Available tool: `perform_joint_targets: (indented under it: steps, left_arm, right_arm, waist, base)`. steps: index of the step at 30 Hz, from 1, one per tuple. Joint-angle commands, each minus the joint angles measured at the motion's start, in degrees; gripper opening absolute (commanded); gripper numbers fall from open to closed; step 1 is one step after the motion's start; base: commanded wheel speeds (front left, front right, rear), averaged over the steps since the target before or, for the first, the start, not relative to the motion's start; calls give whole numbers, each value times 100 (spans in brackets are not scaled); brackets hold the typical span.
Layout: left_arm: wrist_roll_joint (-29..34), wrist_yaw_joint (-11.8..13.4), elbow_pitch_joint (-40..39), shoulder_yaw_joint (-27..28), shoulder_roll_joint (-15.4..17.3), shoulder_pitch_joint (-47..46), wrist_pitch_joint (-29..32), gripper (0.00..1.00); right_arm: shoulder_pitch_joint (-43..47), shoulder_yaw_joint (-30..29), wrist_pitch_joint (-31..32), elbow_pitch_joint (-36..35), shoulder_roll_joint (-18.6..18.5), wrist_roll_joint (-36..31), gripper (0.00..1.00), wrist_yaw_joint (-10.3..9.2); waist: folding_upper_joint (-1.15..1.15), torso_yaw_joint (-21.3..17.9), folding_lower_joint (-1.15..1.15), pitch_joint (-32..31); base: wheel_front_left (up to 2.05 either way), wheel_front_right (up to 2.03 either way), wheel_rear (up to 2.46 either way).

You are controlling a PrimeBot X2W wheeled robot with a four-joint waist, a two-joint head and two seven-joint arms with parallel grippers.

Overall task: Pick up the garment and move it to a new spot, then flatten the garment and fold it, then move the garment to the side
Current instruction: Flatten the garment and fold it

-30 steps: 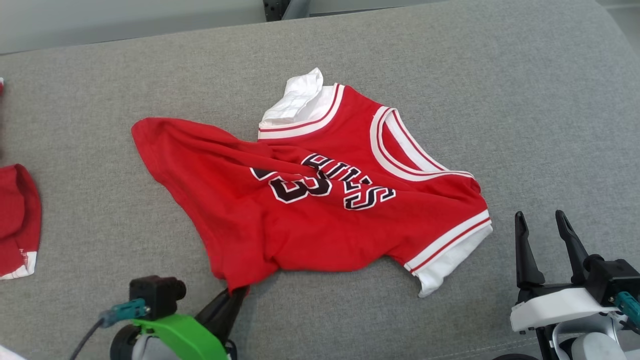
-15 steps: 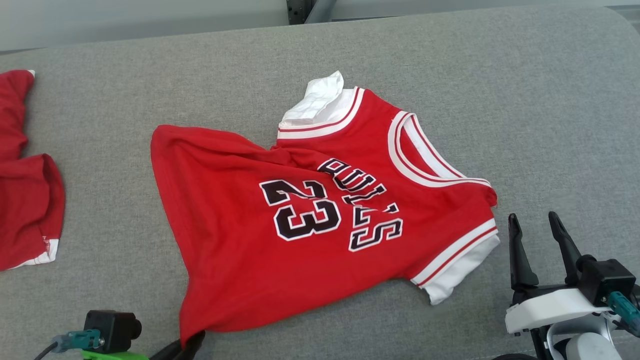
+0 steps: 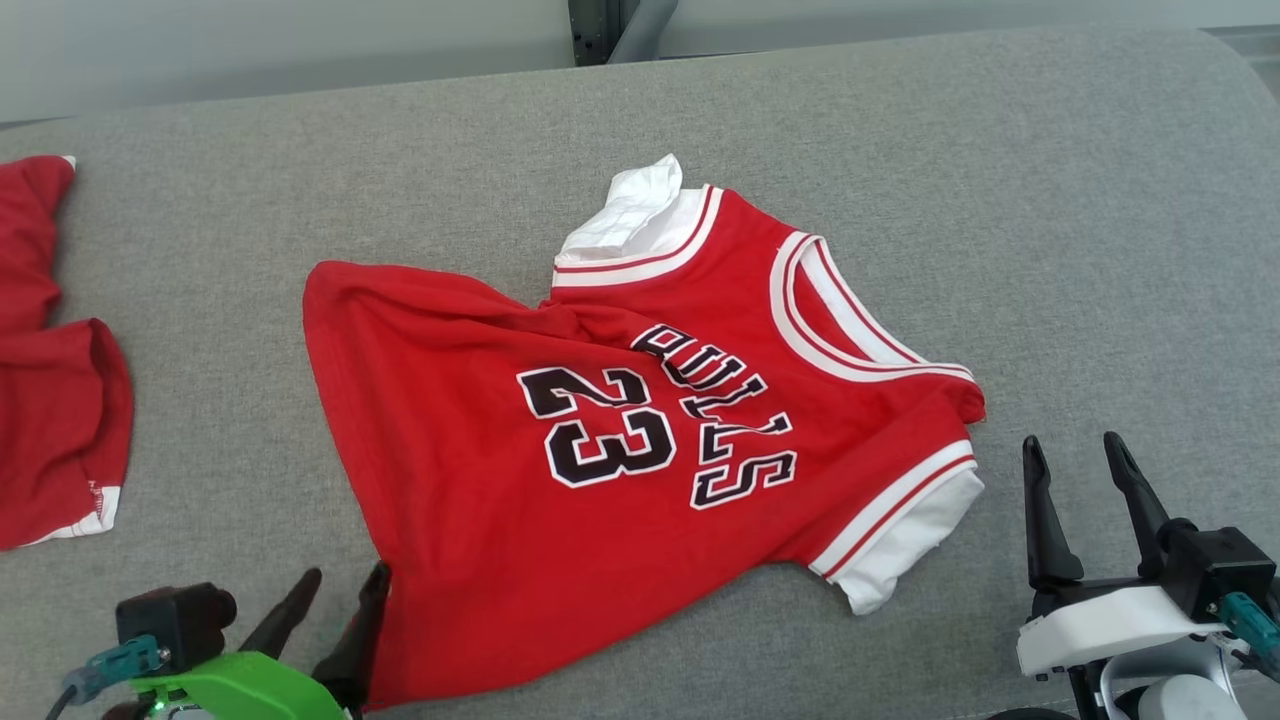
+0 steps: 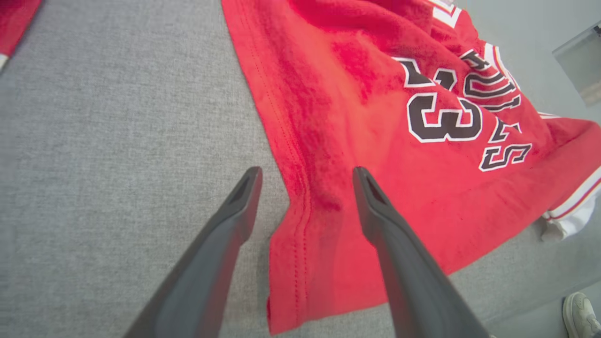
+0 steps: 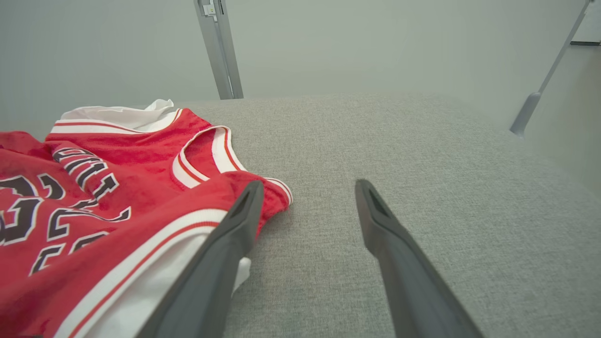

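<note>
The red jersey [image 3: 620, 440] lies spread but rumpled, number side up, on the grey cushioned surface [image 3: 1000, 200], with a second red garment [image 3: 60, 420] well apart at the far left. The left gripper [image 3: 344, 578] has its fingers spread wide at the jersey's near hem corner; in the left wrist view the stitched hem edge lies between them, pinched by neither. The right gripper [image 3: 1071, 445] is also spread wide and holds nothing, poised over bare cushion just beside the white-trimmed armhole.
</note>
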Motion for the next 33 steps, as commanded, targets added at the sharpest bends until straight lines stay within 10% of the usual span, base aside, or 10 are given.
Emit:
perform_joint_targets:
  steps: [1, 9, 20, 33]
  left_arm:
    - [64, 25, 34, 46, -7, -119, -94, 100]
    - [895, -270, 288, -344, -606, -710, -1017, 100]
    - [1903, -1193, 1965, -1802, -2104, -3252, -102, 100]
    - [2779, -1840, 4141, -2746, -2230, -4803, 1048, 100]
  right_arm:
    - [37, 2, -18, -38, -14, -62, 100, -8]
    - [165, -114, -18, -274, -16, -108, 100, -8]
    - [-107, 80, -18, -325, -15, 65, 100, -8]
    - [-208, 156, -18, -325, -12, 249, 100, -8]
  waist:
    - [0, -6, 0, -12]
    - [0, -32, 0, -11]
    - [0, -496, 0, 319]
    - [0, -985, 0, 566]
  base:
    - [0, 0, 0]
    - [0, 0, 0]
    - [0, 0, 0]
    - [0, 0, 0]
